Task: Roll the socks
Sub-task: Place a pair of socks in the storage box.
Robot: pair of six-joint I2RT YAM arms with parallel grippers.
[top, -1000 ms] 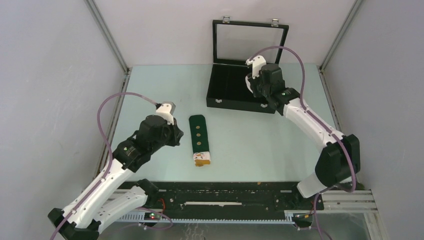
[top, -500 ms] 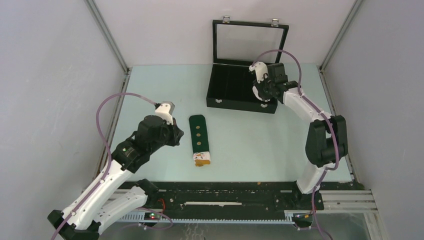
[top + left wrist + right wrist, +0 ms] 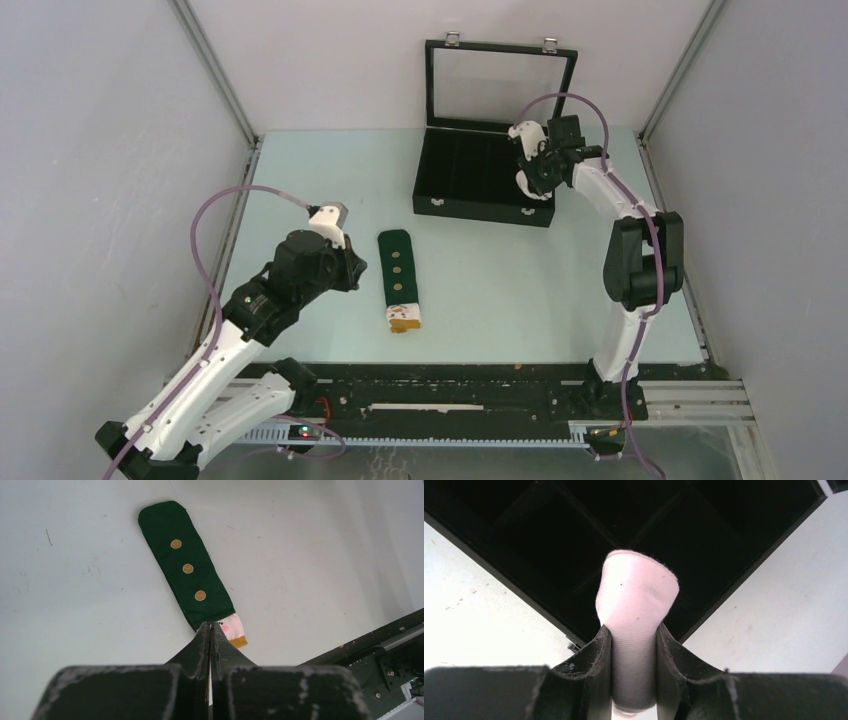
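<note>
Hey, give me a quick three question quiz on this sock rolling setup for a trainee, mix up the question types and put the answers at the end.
1. True or false: the green dotted sock lies inside the black box.
2. What is the right gripper holding? A: a white sock; B: a green sock; C: nothing.
3. Fill in: the left gripper is ____, with nothing between its jaws.
Key: 1 false, it lies flat on the table; 2 A; 3 shut.

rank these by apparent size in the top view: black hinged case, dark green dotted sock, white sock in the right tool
1. black hinged case
2. dark green dotted sock
3. white sock, smallest-looking, though the right tool hides most of it
</note>
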